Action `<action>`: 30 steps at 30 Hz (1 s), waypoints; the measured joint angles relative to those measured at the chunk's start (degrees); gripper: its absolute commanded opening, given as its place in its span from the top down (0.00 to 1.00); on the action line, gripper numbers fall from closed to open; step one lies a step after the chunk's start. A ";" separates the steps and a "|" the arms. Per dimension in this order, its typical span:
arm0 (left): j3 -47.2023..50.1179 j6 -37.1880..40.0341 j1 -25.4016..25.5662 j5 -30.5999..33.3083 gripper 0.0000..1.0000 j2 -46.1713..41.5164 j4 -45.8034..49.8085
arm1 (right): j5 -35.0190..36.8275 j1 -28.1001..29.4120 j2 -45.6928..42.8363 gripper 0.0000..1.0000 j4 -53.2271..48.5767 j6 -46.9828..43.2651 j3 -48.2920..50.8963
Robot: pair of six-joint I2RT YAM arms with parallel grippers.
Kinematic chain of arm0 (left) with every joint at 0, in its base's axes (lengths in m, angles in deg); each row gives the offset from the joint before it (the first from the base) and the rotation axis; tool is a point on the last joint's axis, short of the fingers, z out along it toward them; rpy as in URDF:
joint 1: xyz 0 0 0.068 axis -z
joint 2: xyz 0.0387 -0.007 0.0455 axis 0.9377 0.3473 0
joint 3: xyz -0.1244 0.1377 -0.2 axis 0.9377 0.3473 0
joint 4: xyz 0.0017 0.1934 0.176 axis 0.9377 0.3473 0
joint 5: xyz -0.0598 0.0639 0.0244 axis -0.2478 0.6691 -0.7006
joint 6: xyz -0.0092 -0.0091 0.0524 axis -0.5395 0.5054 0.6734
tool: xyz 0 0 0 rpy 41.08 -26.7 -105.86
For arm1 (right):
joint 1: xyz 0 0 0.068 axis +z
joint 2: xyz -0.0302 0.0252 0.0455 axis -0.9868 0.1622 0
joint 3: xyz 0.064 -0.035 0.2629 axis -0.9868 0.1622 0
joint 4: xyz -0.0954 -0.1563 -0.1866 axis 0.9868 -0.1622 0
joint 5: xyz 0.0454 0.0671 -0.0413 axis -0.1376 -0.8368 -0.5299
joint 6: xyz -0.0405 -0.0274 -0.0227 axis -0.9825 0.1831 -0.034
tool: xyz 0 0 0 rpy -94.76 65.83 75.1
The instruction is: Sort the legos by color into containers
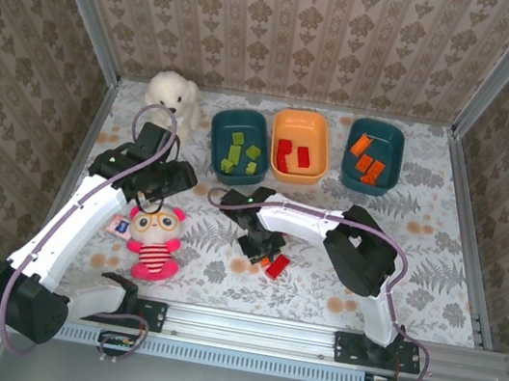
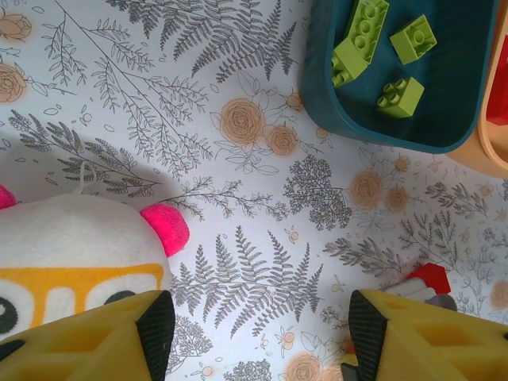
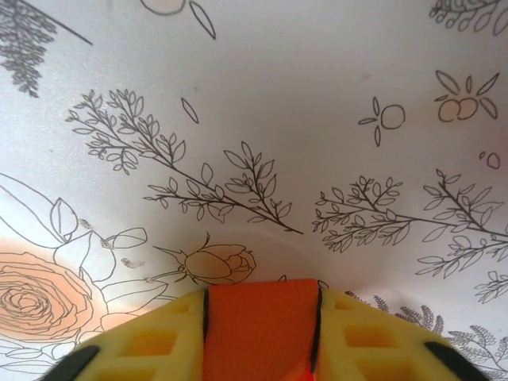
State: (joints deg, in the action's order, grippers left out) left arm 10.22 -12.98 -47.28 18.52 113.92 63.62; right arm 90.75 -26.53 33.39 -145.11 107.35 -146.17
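Orange lego [image 3: 260,337] is clamped between the right claw [image 3: 260,298] fingers, low over the worktop [image 3: 278,119]. Left claw [image 2: 258,329] stands wide, empty, beside the doll [image 2: 71,246].

Three shallow tubs stand in a row at the far side of the desk [image 1: 441,241]. The left teal tub [image 1: 220,151] holds light green bricks [image 1: 238,137] (one long, the rest short). The orange tub [image 1: 321,133] in the middle holds red bricks [image 1: 284,154], and the right teal tub [image 1: 394,145] holds orange bricks [image 1: 365,162]. Nearer in, a loose red brick [image 1: 277,266] lies flat on the desk. Just beside it, an orange brick [image 3: 260,333] sits pinched between the jaws of the right gripper [image 3: 262,311].
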 measured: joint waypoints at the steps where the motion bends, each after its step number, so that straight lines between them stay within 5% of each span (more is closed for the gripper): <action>1: 0.00 0.00 0.02 -0.04 0.37 0.13 -0.13 | 0.15 0.04 -0.07 0.82 0.00 0.02 -0.09; 8: -0.04 0.50 1.62 -3.04 0.38 3.02 -3.19 | 1.36 -4.50 -4.48 0.85 -2.10 0.17 -4.37; 17: -5.60 2.97 12.70 -9.73 0.38 16.87 -10.60 | 2.49 -34.69 -16.81 0.85 0.61 0.28 -16.52; 23: -14.16 5.92 17.14 -12.39 0.39 25.73 -12.50 | 1.44 -47.47 -5.92 0.86 2.69 1.97 -25.16; 30: -16.68 6.73 17.79 -12.96 0.39 28.61 -13.25 | -0.59 -51.98 10.88 0.88 1.46 3.08 -36.74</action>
State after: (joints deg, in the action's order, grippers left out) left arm -6.46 -6.25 -29.49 5.55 142.53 50.37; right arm 90.16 -78.51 44.27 -143.64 110.44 -182.91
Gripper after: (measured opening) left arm 0.613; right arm 0.263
